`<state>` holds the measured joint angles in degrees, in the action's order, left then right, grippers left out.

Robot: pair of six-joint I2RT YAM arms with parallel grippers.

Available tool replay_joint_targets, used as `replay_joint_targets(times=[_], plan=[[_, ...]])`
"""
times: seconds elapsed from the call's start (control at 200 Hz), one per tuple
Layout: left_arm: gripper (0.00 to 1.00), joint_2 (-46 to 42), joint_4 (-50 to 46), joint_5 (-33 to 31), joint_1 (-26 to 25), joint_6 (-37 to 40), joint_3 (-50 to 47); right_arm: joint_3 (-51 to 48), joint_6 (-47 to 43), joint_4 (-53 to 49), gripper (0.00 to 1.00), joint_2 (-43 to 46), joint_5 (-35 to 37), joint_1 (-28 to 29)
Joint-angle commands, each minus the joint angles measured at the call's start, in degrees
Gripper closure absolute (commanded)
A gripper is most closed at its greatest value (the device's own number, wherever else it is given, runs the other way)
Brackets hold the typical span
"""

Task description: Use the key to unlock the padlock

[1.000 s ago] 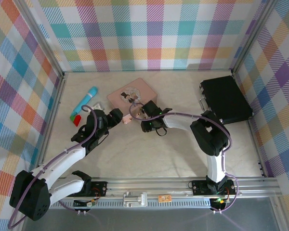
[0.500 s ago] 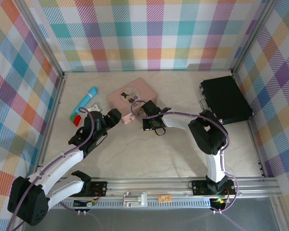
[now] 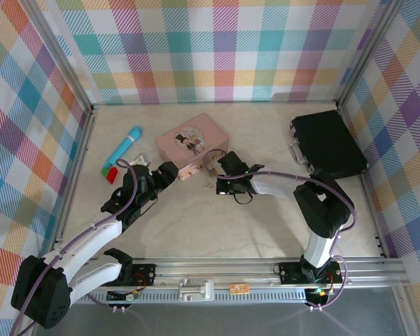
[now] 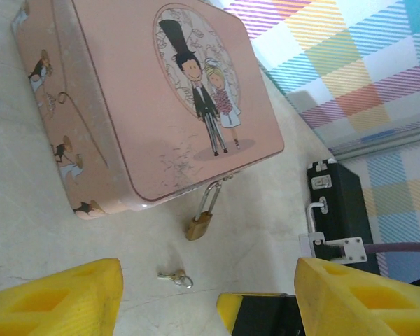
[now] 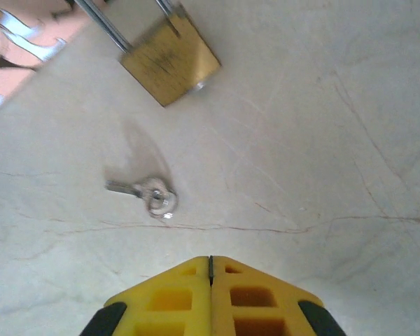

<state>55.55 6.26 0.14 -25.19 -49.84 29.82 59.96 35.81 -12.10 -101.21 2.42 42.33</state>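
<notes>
a: brass, fig. 1: the padlock (image 4: 199,225) lay on the table (image 4: 28,238) just beside the pink tin (image 4: 161,91), its shackle hooked at the tin's clasp. where was the key?

b: the key (image 5: 145,192) lay flat and loose on the table, near the padlock but apart from it, touched by neither arm.

a: and your right gripper (image 5: 210,260)?

b: you had its yellow tips pressed together on nothing, poised just short of the key.

a: your left gripper (image 4: 206,280)?

b: its jaws stood wide apart and empty, facing tin, padlock and key. a black case (image 4: 339,210) sat well apart, beyond them.
</notes>
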Motion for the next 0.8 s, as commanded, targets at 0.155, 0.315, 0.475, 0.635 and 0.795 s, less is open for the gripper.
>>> replay_joint_targets(times=[0.155, 0.315, 0.475, 0.635, 0.795], plan=[[0.34, -0.5, 1.4, -1.1, 0.4, -2.0, -0.6, 4.2, 4.4, 2.5, 0.73, -3.4, -2.4, 1.3], [0.34, -1.7, -1.0, -2.3, 0.4, -1.5, -0.5, 8.1, 7.6, 0.2, 0.72, -7.8, -1.0, 2.4], [0.34, -3.3, -2.2, -3.6, 0.4, -1.2, -1.1, 8.7, 9.3, -0.6, 0.72, -9.3, 1.7, 3.1], [0.33, -3.6, -2.4, -3.7, 0.4, -1.3, -1.3, 10.5, 9.2, -3.4, 0.71, -10.7, 5.0, 3.8], [0.34, -3.2, -2.0, -3.5, 0.4, -1.4, -1.3, 11.7, 9.1, -6.1, 0.67, -12.1, 7.7, 4.6]])
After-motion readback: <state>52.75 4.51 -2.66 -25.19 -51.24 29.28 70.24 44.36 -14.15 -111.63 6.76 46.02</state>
